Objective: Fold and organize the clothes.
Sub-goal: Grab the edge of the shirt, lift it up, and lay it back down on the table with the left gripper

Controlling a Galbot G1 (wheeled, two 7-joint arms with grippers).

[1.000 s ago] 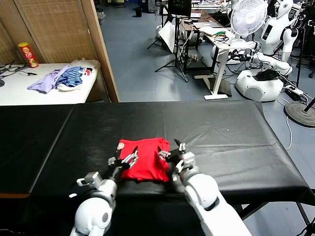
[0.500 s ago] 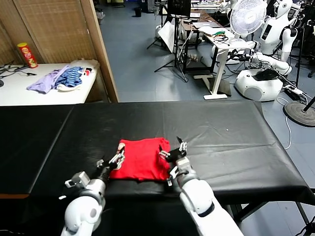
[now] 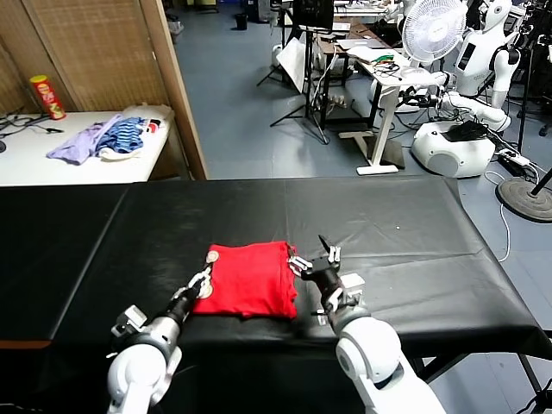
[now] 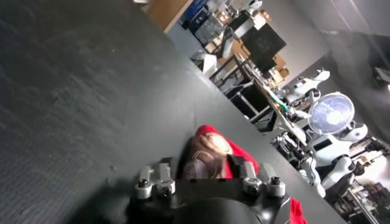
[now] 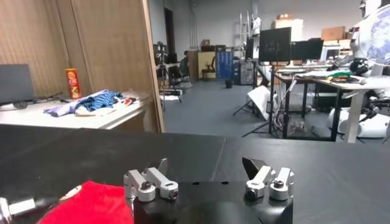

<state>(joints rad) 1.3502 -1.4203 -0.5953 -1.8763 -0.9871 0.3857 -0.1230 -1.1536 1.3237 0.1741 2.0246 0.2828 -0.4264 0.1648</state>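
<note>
With the folded red T-shirt [image 3: 248, 279] between them, left pincer [image 3: 197, 285], grip unclear, should pinch only the near edge, right pincer [image 3: 315, 263] open and empty just beside the other edge.

A: What colour is showing on the T-shirt [image 3: 248, 279]?

B: Bright red is showing across it, with a brown-and-white print [image 4: 206, 153] peeking at 1 end.

A: And the tabletop [image 3: 388, 233] carrying it?

B: It is looking plain black. The side table [image 3: 52, 164] is showing white, and the 2 garments heaped at its far edge are showing lilac [image 3: 76, 143] and blue stripes [image 3: 122, 136]. A red and yellow can [image 3: 48, 95] is standing there too.
</note>
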